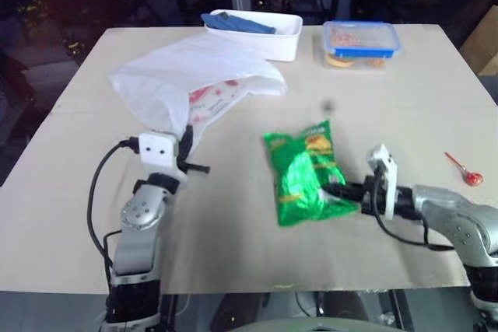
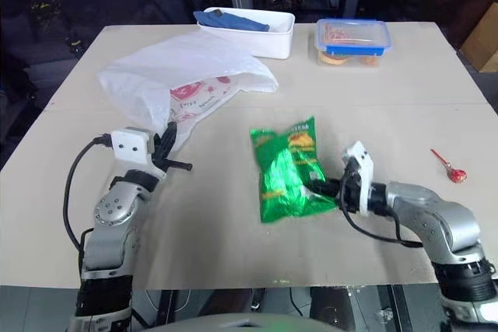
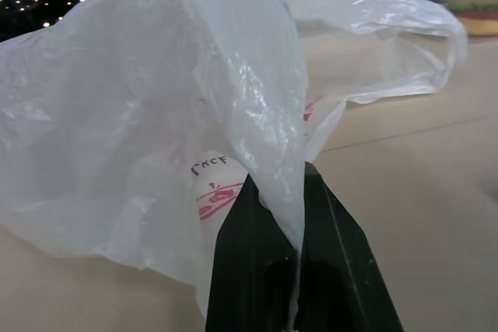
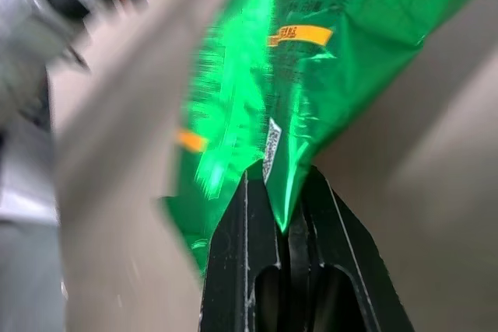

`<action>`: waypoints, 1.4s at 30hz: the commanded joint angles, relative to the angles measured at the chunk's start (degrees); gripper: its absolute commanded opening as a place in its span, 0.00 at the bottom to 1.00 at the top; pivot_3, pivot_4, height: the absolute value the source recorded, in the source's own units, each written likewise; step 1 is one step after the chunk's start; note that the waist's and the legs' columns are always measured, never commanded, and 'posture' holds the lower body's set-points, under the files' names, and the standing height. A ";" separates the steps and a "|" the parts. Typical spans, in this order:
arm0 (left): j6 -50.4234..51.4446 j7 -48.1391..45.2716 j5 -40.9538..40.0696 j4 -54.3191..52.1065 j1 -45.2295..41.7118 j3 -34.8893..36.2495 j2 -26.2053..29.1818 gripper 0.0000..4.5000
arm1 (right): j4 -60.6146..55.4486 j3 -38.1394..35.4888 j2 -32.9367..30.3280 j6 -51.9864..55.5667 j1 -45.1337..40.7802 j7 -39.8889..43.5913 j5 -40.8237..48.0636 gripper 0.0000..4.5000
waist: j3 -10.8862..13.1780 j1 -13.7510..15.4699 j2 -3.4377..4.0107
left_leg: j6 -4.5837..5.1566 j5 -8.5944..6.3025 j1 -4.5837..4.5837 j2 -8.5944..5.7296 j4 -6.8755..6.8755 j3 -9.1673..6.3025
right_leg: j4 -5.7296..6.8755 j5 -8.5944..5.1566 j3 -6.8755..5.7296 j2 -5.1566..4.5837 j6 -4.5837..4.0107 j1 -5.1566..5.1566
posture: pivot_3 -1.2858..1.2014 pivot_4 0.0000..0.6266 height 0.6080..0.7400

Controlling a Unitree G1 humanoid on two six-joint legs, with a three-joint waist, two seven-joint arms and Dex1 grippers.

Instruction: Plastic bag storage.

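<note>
The plastic bag [image 1: 194, 75], thin translucent white film with red print, lies crumpled on the table's left half, its mouth toward me. My left gripper [image 1: 185, 144] is shut on the bag's near edge; in the left wrist view the film [image 3: 280, 184] is pinched between its black fingers. A shiny green crisp packet [image 1: 305, 174] lies in the middle of the table. My right gripper [image 1: 336, 190] is shut on the packet's near right corner, and the right wrist view shows green foil [image 4: 282, 207] clamped between the fingers.
A white rectangular tub [image 1: 261, 33] holding a blue cloth stands at the table's far edge. Beside it is a clear box with a blue lid [image 1: 359, 42]. A red lollipop [image 1: 465, 172] lies at the right. The cardboard-covered table [image 1: 233, 254] ends just before me.
</note>
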 commanded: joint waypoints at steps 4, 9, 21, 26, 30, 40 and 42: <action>-0.08 -3.79 -2.36 -6.18 0.72 -3.98 -0.38 0.00 | 5.73 0.17 6.29 3.44 -10.76 -3.90 3.41 0.01 | 0.01 0.01 -0.01 | 0.00 0.00 -0.02 -0.01 0.00 -0.01 | -0.02 0.01 0.00 -0.01 -0.01 -0.01 | 0.52 0.24 1.00; 1.45 -6.36 -5.09 -10.03 1.82 -7.36 -1.32 0.00 | 24.29 2.68 13.58 5.67 -23.13 -1.82 2.01 0.01 | 0.01 -0.87 0.00 | 0.00 0.00 0.01 -0.01 0.00 0.04 | 0.03 0.04 0.05 0.00 -0.06 -0.02 | 0.52 0.24 1.00; 4.73 -11.67 -9.30 -16.52 8.21 -10.28 1.36 0.00 | 57.12 -0.48 19.96 2.52 -43.59 8.22 -1.90 0.01 | 0.03 -1.85 0.04 | 0.00 0.00 -0.04 0.01 -0.05 0.06 | 0.07 0.05 0.15 0.03 -0.08 -0.20 | 0.52 0.24 1.00; 4.96 -12.63 -10.31 -17.69 9.66 -11.44 1.54 0.00 | 65.75 -3.37 24.38 0.59 -49.70 8.57 -3.44 0.01 | 0.01 -1.99 0.05 | 0.00 0.01 -0.28 0.01 -0.03 0.12 | 0.11 0.06 0.21 0.02 -0.10 -0.48 | 0.52 0.24 1.00; 4.56 -12.79 -10.03 -17.69 10.08 -12.45 0.94 0.00 | 70.89 -7.52 31.38 -0.65 -55.74 5.79 -2.38 0.01 | 0.02 -2.99 0.08 | -0.01 0.01 -0.63 0.01 -0.01 0.18 | 0.19 0.08 0.29 0.02 -0.13 -0.84 | 0.52 0.24 1.00; 6.54 -16.85 -14.38 -19.03 8.40 -14.56 2.02 0.00 | 75.36 -5.78 42.74 -13.48 -58.02 -3.36 -12.94 0.01 | -0.01 -3.00 0.13 | -0.02 0.01 -0.64 -0.04 0.01 0.11 | 0.24 0.09 0.36 0.04 -0.13 -0.93 | 0.52 0.24 1.00; 6.36 -17.12 -14.32 -18.44 8.28 -14.11 2.48 0.00 | 74.21 -4.23 42.75 -13.03 -57.02 -2.99 -14.69 0.01 | -0.01 -3.21 0.13 | -0.02 0.01 -0.63 -0.05 0.01 0.15 | 0.25 0.09 0.40 0.04 -0.13 -0.93 | 0.52 0.24 1.00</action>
